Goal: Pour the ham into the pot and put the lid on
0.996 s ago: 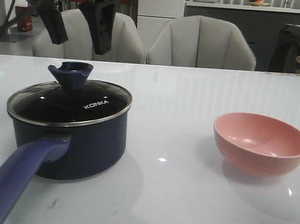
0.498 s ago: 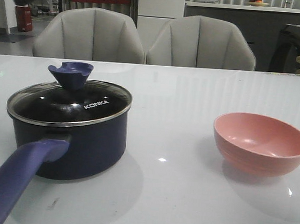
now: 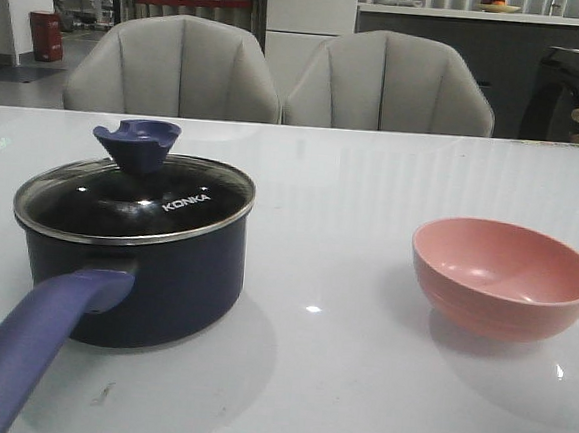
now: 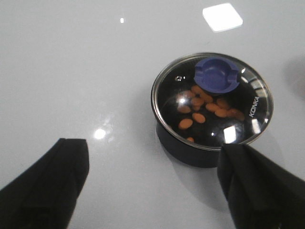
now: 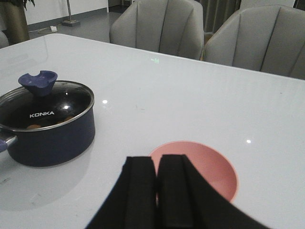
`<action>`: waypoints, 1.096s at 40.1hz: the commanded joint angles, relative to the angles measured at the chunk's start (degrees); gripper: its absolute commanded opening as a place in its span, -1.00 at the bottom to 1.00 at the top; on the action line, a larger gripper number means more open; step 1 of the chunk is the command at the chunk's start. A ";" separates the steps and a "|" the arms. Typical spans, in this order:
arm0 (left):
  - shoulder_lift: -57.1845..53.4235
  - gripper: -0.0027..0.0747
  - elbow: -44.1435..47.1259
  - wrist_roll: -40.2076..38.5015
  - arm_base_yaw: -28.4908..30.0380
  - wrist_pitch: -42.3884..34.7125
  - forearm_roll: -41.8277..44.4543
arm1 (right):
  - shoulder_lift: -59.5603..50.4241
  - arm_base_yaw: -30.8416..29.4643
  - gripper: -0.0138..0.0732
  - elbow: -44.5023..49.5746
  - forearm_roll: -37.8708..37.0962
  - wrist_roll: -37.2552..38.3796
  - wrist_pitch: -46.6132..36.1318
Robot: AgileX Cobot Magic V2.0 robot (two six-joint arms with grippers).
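Observation:
The dark navy pot stands on the left of the table, its long purplish-blue handle pointing toward the front edge. The glass lid with the blue knob sits on it. Through the lid, the left wrist view shows several orange ham chunks inside the pot. My left gripper is open, empty and high above the table beside the pot. My right gripper is shut and empty, above the near rim of the empty pink bowl. Neither gripper shows in the front view.
The pink bowl sits on the right of the white table. Two grey chairs stand behind the far edge. The pot and lid also show in the right wrist view.
My left arm, above the lid knob a second ago, has lifted up and left out of the front view. The pot, lid and bowl have not moved.

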 commanded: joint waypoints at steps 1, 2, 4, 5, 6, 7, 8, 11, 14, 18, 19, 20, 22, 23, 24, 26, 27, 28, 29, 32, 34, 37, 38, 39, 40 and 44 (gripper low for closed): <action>-7.40 0.48 3.99 -0.07 0.28 -9.35 0.03 | 0.06 0.15 -0.31 -1.61 0.28 -0.42 -4.46; -9.11 0.44 5.73 -0.07 0.28 -10.76 0.03 | 0.06 0.15 -0.31 -1.61 0.28 -0.42 -4.46; -13.45 0.35 8.69 -0.07 0.28 -13.04 0.13 | 0.06 0.15 -0.31 -1.61 0.28 -0.42 -4.46; -15.01 0.30 9.91 -0.07 0.28 -14.22 0.26 | 0.06 0.15 -0.31 -1.61 0.28 -0.42 -4.46; -16.98 0.24 11.52 -0.07 0.28 -15.01 0.39 | 0.06 0.15 -0.31 -1.61 0.28 -0.42 -4.46; -18.39 0.19 12.68 -0.07 0.28 -15.94 0.51 | 0.06 0.15 -0.31 -1.61 0.28 -0.42 -4.46; -20.11 0.13 14.14 -0.07 0.28 -16.58 0.51 | 0.06 0.15 -0.31 -1.61 0.28 -0.42 -4.46; -24.11 -0.06 17.79 -0.07 0.28 -18.79 0.61 | 0.06 0.15 -0.31 -1.61 0.28 -0.42 -4.46; -26.70 -0.32 20.45 -0.07 0.28 -21.33 0.62 | 0.06 0.15 -0.31 -1.61 0.28 -0.42 -4.46; -28.76 -0.66 22.86 -0.07 0.28 -24.97 0.73 | 0.06 0.15 -0.31 -1.61 0.28 -0.42 -4.46; -28.78 -0.62 23.15 -0.07 0.28 -25.60 0.73 | 0.06 0.15 -0.31 -1.61 0.28 -0.42 -4.46; -28.78 -0.62 23.41 -0.07 0.28 -26.10 0.73 | 0.06 0.15 -0.31 -1.61 0.28 -0.42 -4.46; -28.78 -0.63 23.41 -0.07 0.28 -26.12 0.73 | 0.06 0.15 -0.31 -1.61 0.28 -0.42 -4.46; -28.78 -0.64 23.41 -0.07 0.28 -26.12 0.73 | 0.06 0.15 -0.31 -1.61 0.28 -0.42 -4.46; -28.78 -0.64 23.41 -0.07 0.28 -26.12 0.73 | 0.06 0.15 -0.31 -1.61 0.28 -0.42 -4.46; -28.78 -0.64 23.41 -0.07 0.28 -26.12 0.73 | 0.06 0.15 -0.31 -1.61 0.28 -0.42 -4.46; -28.78 -0.64 23.41 -0.07 0.28 -26.12 0.73 | 0.06 0.15 -0.31 -1.61 0.28 -0.42 -4.46; -28.78 -0.64 23.41 -0.07 0.28 -26.12 0.73 | 0.06 0.15 -0.31 -1.61 0.28 -0.42 -4.46; -28.78 -0.64 23.41 -0.07 0.28 -26.12 0.73 | 0.06 0.15 -0.31 -1.61 0.28 -0.42 -4.46; -28.78 -0.64 23.41 -0.07 0.28 -26.12 0.73 | 0.06 0.15 -0.31 -1.61 0.28 -0.42 -4.46; -28.78 -0.64 23.41 -0.07 0.28 -26.12 0.73 | 0.06 0.15 -0.31 -1.61 0.28 -0.42 -4.46; -28.78 -0.64 23.41 -0.07 0.28 -26.12 0.73 | 0.06 0.15 -0.31 -1.61 0.28 -0.42 -4.46; -28.78 -0.64 23.41 -0.07 0.28 -26.12 0.73 | 0.06 0.15 -0.31 -1.61 0.28 -0.42 -4.46; -28.78 -0.64 23.41 -0.07 0.28 -26.12 0.73 | 0.06 0.15 -0.31 -1.61 0.28 -0.42 -4.46; -28.78 -0.64 23.41 -0.07 0.28 -26.12 0.73 | 0.06 0.15 -0.31 -1.61 0.28 -0.42 -4.46; -28.78 -0.64 24.21 -0.07 0.28 -26.37 0.95 | 0.06 0.15 -0.31 -1.61 0.28 -0.42 -4.46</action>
